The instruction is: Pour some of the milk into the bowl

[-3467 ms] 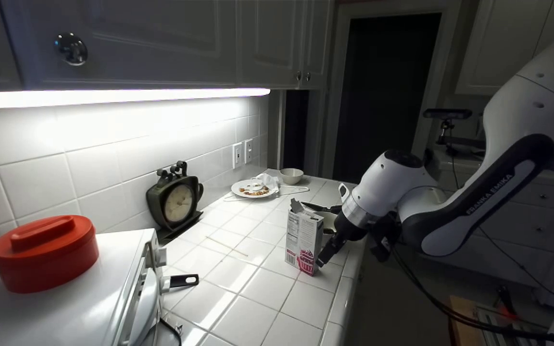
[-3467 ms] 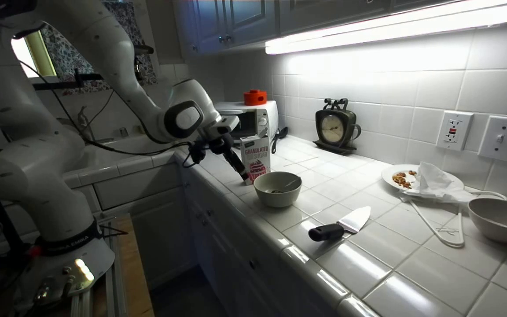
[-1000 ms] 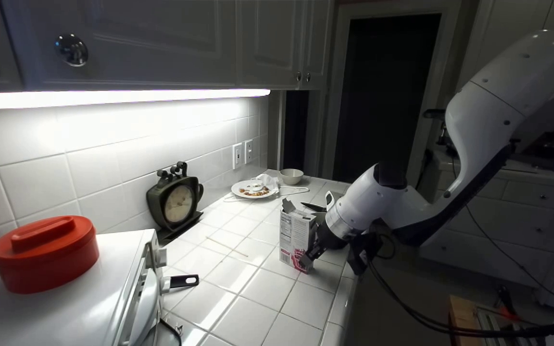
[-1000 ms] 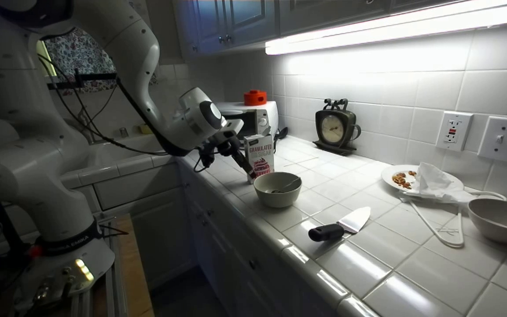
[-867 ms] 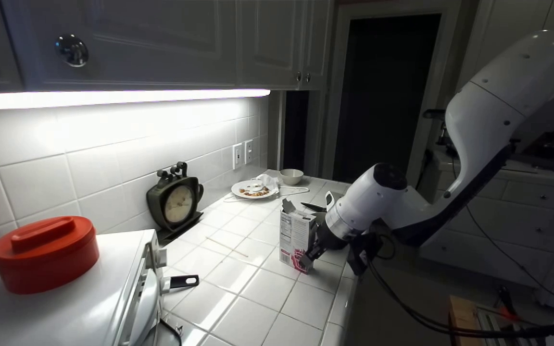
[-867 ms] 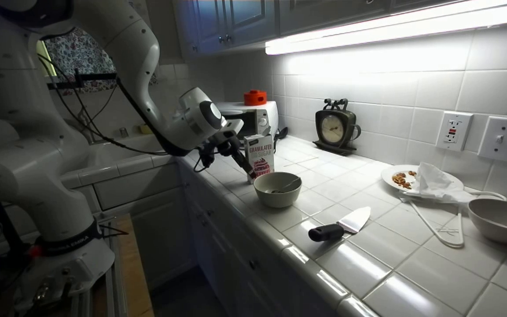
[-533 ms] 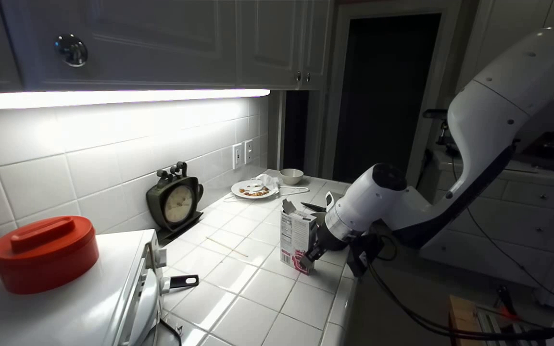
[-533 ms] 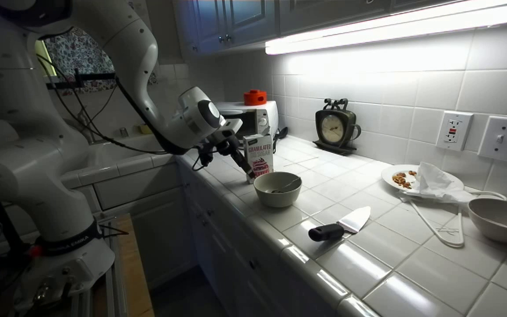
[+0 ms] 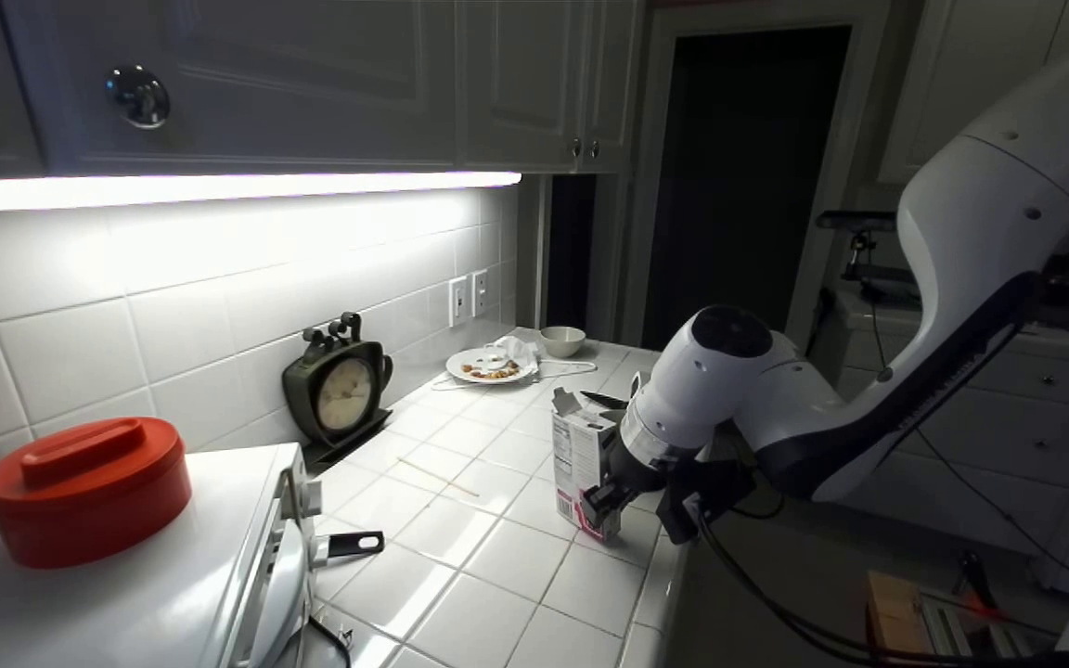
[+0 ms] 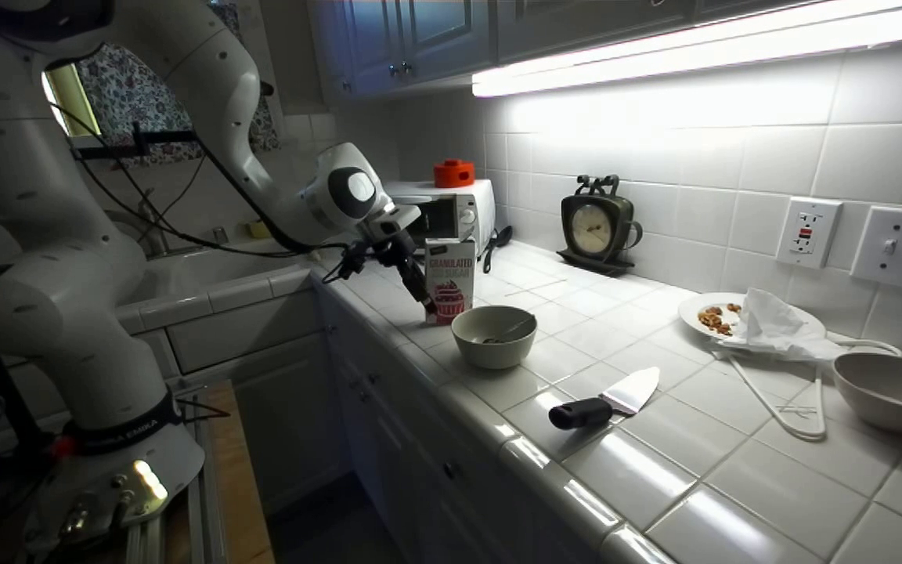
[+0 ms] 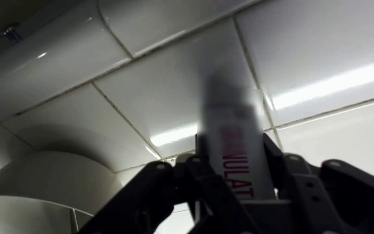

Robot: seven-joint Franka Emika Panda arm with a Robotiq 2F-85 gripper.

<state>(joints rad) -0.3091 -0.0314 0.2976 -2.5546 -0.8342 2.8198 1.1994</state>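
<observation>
The sugar carton (image 10: 449, 278) is whitish, printed "GRANULATED SUGAR" with a reddish cupcake picture low on its front. Its top flap (image 9: 564, 401) stands up. My gripper (image 10: 427, 305) is shut on the carton's lower part; in the wrist view a dark finger (image 11: 276, 159) shows at each side of it. The carton is nearly upright; its base rests on the counter. Just beside it, towards the camera in an exterior view, sits the grey-white bowl (image 10: 490, 345) with a utensil and something dark inside. The bowl (image 11: 54, 175) also shows lower left in the wrist view.
A cake server (image 10: 584, 412) lies past the bowl. Farther along are a plate of food scraps (image 10: 694, 315) with crumpled paper and another bowl (image 10: 897, 392). A clock (image 9: 341, 394) stands by the wall, a toaster oven (image 9: 126, 547) at the opposite end. The counter's edge (image 10: 467, 403) is close by.
Over the last half second my gripper and the carton have shifted together, slightly away from the bowl, and the carton has turned a little. The bowl has not moved. The grip stays shut.
</observation>
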